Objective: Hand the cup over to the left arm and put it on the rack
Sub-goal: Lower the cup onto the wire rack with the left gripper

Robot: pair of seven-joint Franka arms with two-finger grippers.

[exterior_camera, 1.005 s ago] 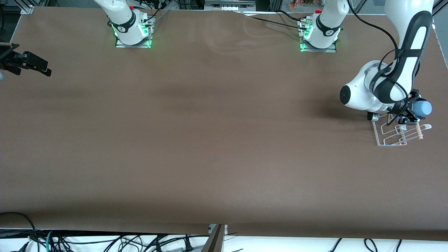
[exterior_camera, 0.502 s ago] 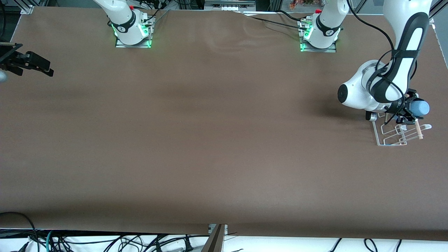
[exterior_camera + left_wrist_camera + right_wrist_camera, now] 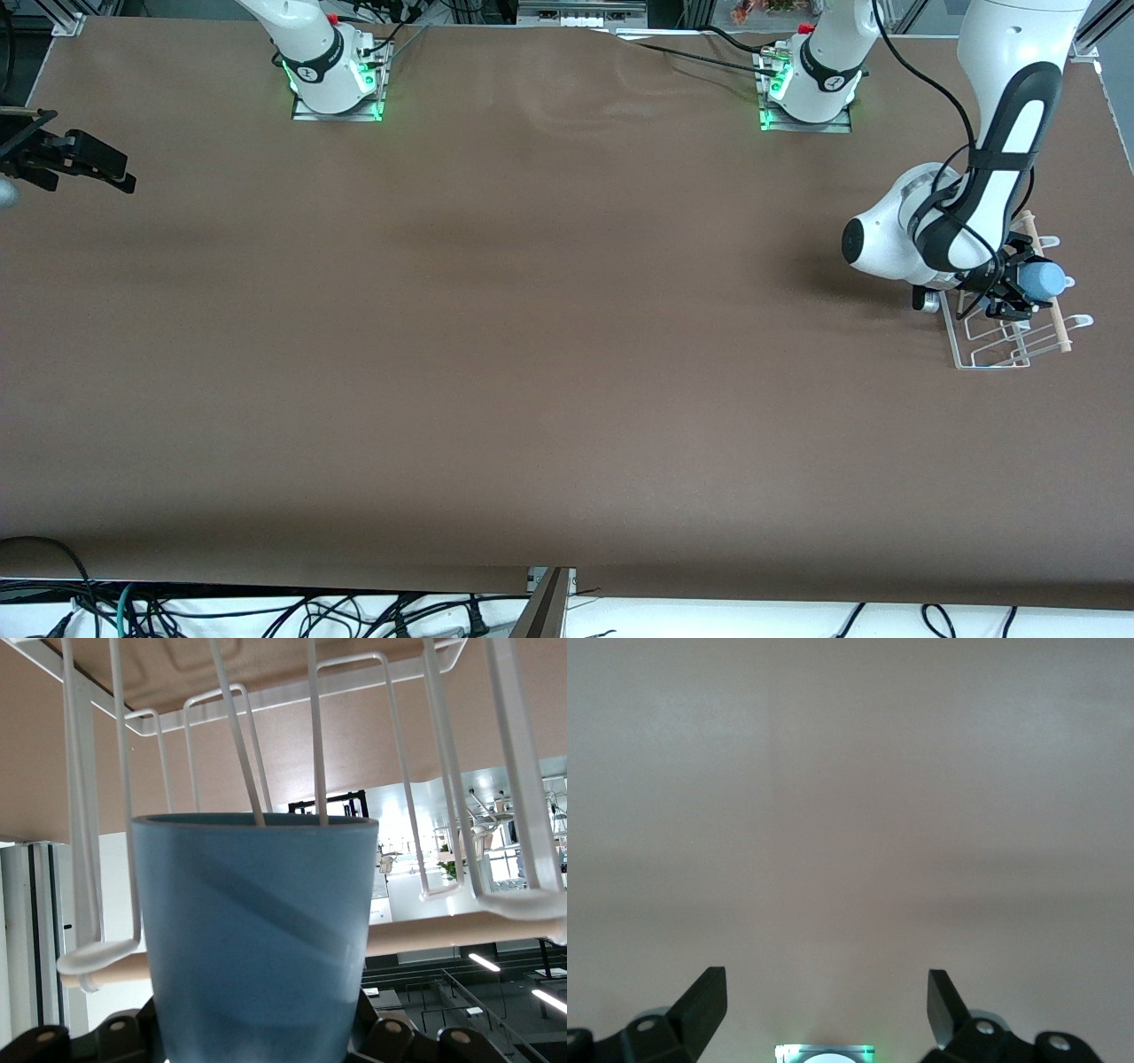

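My left gripper is shut on the light-blue cup and holds it upside down at the white wire rack, at the left arm's end of the table. In the left wrist view the cup fills the space between my jaws, and the rack's wire loops reach to its rim; two wires go into its mouth. The wooden dowel crosses just past the cup. My right gripper is open and empty at the right arm's end of the table; its fingertips stand wide apart.
The brown table spreads between both arms. The arm bases stand along the table's top edge. Cables hang below the table's front edge.
My left gripper has moved down with the cup, bringing it onto the rack's wires. The right arm has barely moved.
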